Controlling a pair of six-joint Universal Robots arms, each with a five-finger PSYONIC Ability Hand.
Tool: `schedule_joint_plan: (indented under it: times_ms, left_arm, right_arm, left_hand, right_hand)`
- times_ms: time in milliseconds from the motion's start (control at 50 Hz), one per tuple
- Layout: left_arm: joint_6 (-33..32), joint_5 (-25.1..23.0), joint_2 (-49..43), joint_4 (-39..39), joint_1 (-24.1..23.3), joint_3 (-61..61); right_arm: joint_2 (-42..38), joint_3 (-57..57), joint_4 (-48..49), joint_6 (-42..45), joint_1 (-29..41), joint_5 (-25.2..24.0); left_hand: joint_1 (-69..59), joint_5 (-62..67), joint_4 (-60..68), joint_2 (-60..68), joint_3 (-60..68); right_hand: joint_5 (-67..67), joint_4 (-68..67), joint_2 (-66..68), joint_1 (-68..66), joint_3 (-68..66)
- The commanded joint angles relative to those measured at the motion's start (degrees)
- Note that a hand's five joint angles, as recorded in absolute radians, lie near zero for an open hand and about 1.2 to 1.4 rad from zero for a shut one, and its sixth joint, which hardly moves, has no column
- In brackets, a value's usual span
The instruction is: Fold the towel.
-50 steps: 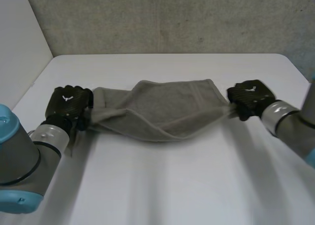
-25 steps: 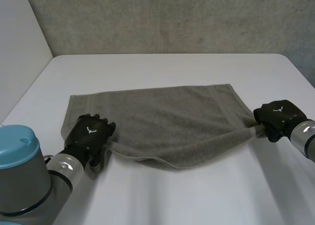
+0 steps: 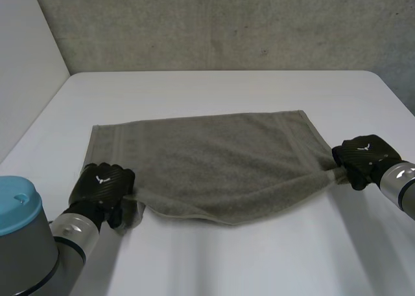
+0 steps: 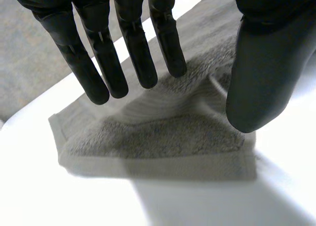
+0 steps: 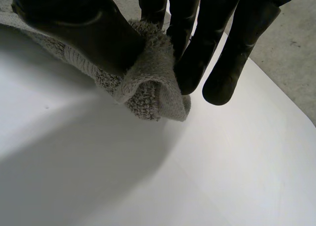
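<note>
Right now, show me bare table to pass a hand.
Bare table lies between the towel's far edge and the wall, and on its near side between the left hand and right hand. Crowded: the corners they occupy.

The towel (image 3: 214, 160) is grey terry cloth with rough pile. The table (image 3: 259, 257) is smooth, matt white.

Head view: high at 6 o'clock, facing 12 o'clock, down on table (image 3: 214, 89).
Left wrist view: close above towel (image 4: 148, 137) corner, head view's 8 o'clock.
Right wrist view: close, 3 o'clock towel corner.
</note>
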State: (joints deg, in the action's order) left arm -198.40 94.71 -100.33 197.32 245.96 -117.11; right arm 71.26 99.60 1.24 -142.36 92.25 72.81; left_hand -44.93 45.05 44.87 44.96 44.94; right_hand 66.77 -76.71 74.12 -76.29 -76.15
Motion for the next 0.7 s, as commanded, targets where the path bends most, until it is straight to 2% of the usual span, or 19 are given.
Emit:
schedule_joint_plan:
  times_ms: [20, 140, 240, 280, 480, 560, 700]
  left_arm:
    - [0.20, 2.23, -4.70, 0.17, 0.13, 2.50]
    - [0.29, 2.23, -6.63, -0.45, -0.04, 3.11]
    - [0.38, 2.32, -4.87, -0.45, -0.04, 1.18]
    - [0.38, 2.23, -1.99, -0.45, -0.04, -0.39]
    - [0.47, 1.88, -0.48, -0.45, -1.09, -2.16]
    - [0.55, 1.97, -0.83, -0.53, -1.27, -2.42]
    - [0.55, 1.97, -0.04, -0.62, -2.24, -3.04]
  right_arm:
    - [-0.07, 0.42, -0.01, 0.51, 0.30, -0.48]
    - [-0.07, 1.04, -0.01, 2.18, 0.30, -0.74]
    - [-0.07, 1.04, -0.01, 2.35, 0.04, -0.74]
    - [-0.07, 1.04, 0.07, 2.35, -0.14, -0.74]
    - [-0.51, 1.13, 0.87, 2.35, -0.05, -0.74]
    - [-0.77, 1.13, 0.95, 2.35, -0.14, -0.83]
    - [-0.77, 1.13, 0.95, 2.44, -0.14, -0.83]
  left_hand:
    - [11.67, -21.79, -11.61, -11.70, -11.68]
    - [7.63, -17.75, -7.57, -7.67, -7.64]
    - [3.93, -14.05, -3.87, -3.97, -3.94]
    - [-1.60, -8.52, 1.66, 1.56, 1.59]
    - [-2.96, -7.16, 3.02, 2.93, 2.95]
    - [-13.71, 3.59, 13.77, 13.67, 13.70]
    - [-13.06, 2.94, 13.12, 13.03, 13.05]
  right_hand:
    - [3.23, -3.29, 5.88, -3.71, -3.85]
    - [3.23, -3.29, 5.88, -3.71, -3.85]
    - [3.23, -3.29, 5.88, -3.71, -3.85]
    - [3.23, -3.29, 5.88, -3.71, -3.85]
    - [3.23, -3.29, 5.88, -3.71, -3.85]
    - [3.23, -3.29, 5.88, -3.71, -3.85]
    - [3.23, -3.29, 5.88, -3.71, -3.85]
